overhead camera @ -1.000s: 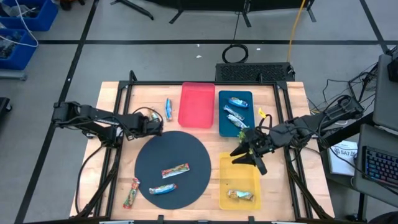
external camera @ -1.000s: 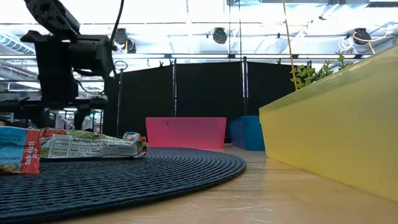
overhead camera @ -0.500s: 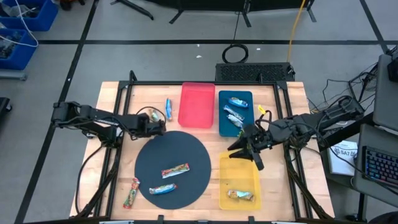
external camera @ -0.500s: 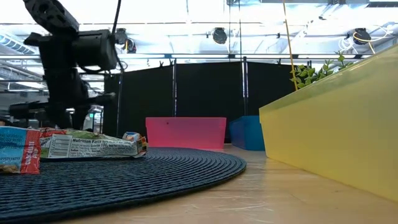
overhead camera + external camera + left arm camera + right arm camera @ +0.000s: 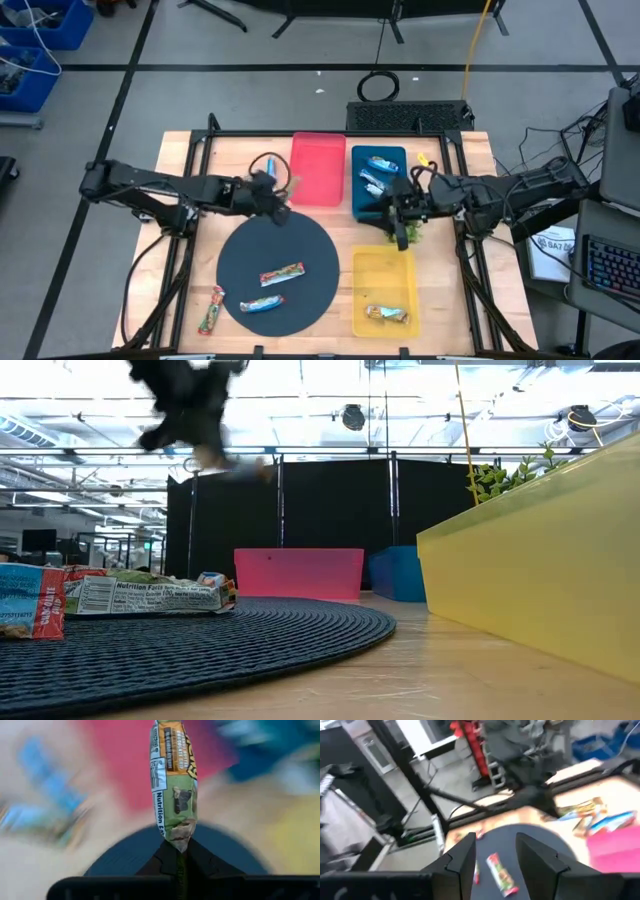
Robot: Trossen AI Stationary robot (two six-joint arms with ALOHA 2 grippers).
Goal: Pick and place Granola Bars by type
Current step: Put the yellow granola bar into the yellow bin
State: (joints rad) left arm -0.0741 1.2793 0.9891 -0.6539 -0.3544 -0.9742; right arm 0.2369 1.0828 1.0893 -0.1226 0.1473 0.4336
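My left gripper (image 5: 275,200) is shut on an orange-green granola bar (image 5: 173,780) above the far edge of the dark round mat (image 5: 240,250), near the red tray (image 5: 318,168). It shows high and blurred in the low view (image 5: 195,410). My right gripper (image 5: 395,215) is open and empty (image 5: 495,857) at the near end of the blue tray (image 5: 360,200). An orange-green bar (image 5: 282,273) and a blue-white bar (image 5: 262,303) lie flat on the mat. Another bar (image 5: 211,310) lies on the table by the mat's near left. A blue bar (image 5: 269,165) lies left of the red tray. My left gripper pinches one end of the bar (image 5: 179,837) between its two shut fingers. The bar sticks out past the fingertips, in line with them, lifted clear of the mat and the table.
The blue tray holds blue-white bars (image 5: 380,165). The yellow tray (image 5: 360,290) holds one bar (image 5: 385,315). A green sprig (image 5: 414,230) lies between the blue and yellow trays. In the low view, the yellow tray's wall (image 5: 530,560) stands close on the right.
My left gripper has risen and gone toward the table's right edge, toward the red tray, carrying the bar. My right gripper has left the yellow tray's far edge, gone toward the table's far edge to the blue tray's near end, and turned.
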